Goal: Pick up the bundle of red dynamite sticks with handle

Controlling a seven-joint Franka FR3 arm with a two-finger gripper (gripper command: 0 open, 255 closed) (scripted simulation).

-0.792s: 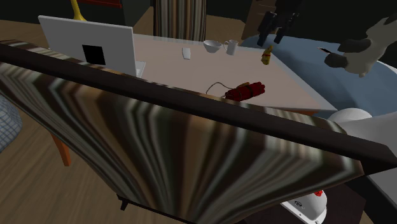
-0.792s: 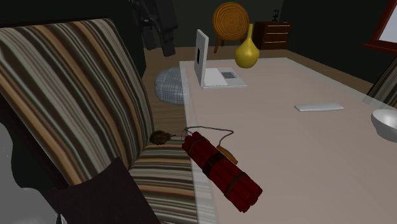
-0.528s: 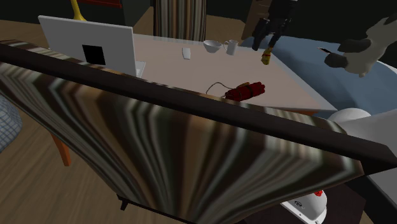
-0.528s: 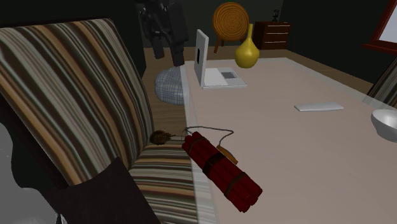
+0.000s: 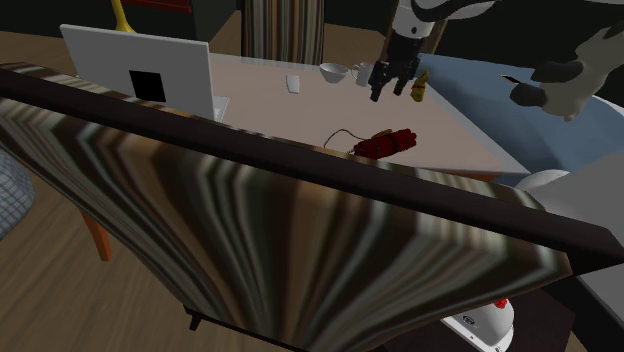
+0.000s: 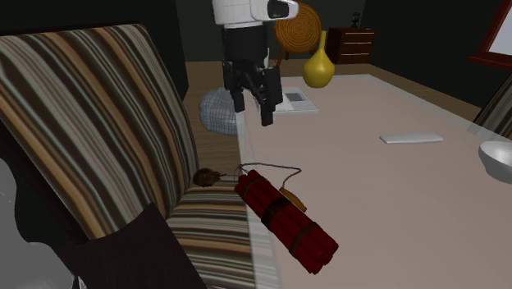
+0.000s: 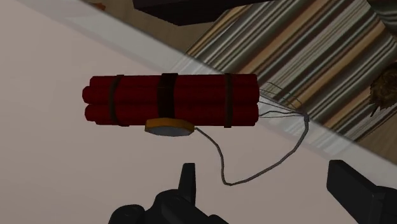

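Observation:
The bundle of dark red dynamite sticks (image 5: pixel 388 144) lies flat on the pale table (image 5: pixel 280 110) near its edge beside the striped chair. Dark bands wrap it, a thin wire loops out from one end, and a small round disc sits against its side (image 7: pixel 168 128). In the second exterior view the bundle (image 6: pixel 285 220) lies low in the picture, with my gripper (image 6: pixel 253 111) hanging above the table well beyond it. My gripper (image 5: pixel 390 88) is open and holds nothing. In the wrist view the bundle (image 7: pixel 170 100) lies crosswise ahead of the gripper (image 7: pixel 264 184), untouched.
A striped chair back (image 5: pixel 250 240) stands close against the table edge by the bundle. On the table are a white laptop (image 5: pixel 140 70), a bowl (image 5: pixel 334 72), a mug (image 5: pixel 363 74) and a flat white item (image 6: pixel 412 137). A yellow vase (image 6: pixel 318 67) stands behind.
The gripper has come down toward the table and nearer the bundle, shifting to the shoulder view's left. The white wrist has come into both exterior views. The bundle has not moved.

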